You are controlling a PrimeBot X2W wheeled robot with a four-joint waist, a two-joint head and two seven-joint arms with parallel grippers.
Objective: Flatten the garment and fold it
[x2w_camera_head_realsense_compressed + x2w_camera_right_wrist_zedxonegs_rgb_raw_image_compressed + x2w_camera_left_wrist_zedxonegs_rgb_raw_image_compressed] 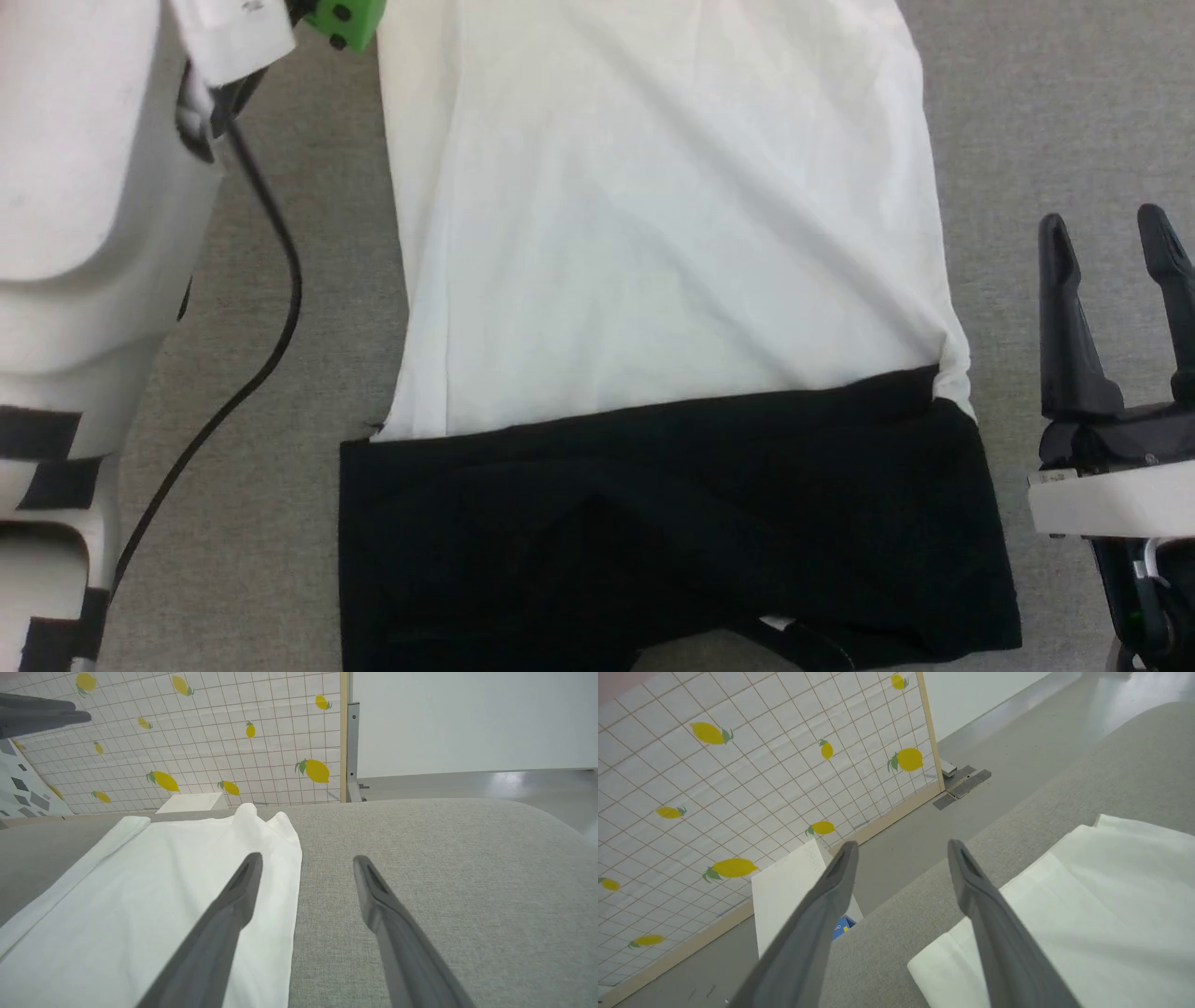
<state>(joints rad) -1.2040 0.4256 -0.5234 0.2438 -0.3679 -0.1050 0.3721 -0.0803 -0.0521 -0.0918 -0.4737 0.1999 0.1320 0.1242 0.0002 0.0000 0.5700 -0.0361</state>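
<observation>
On my left, my pale forearm (84,233) and its black cable (280,280) stand over the grey table (1027,112). My left jaws are spread and empty. In the left wrist view one finger (999,933) crosses the turned-in left edge of the garment (653,280), and the other hangs over bare table. Neither touches.

The garment lies spread in the middle, with the white panel (653,187) far from me and the black section (653,523) near. A few soft creases remain, so I judge flattening nearly done and folding not yet begun. Next, I think, each side must take an edge cleanly, pinching thin cloth without dragging the rest.

My right jaws are likewise spread and empty, their fingers (1069,317) just beside the garment's right edge, apart from it.
</observation>
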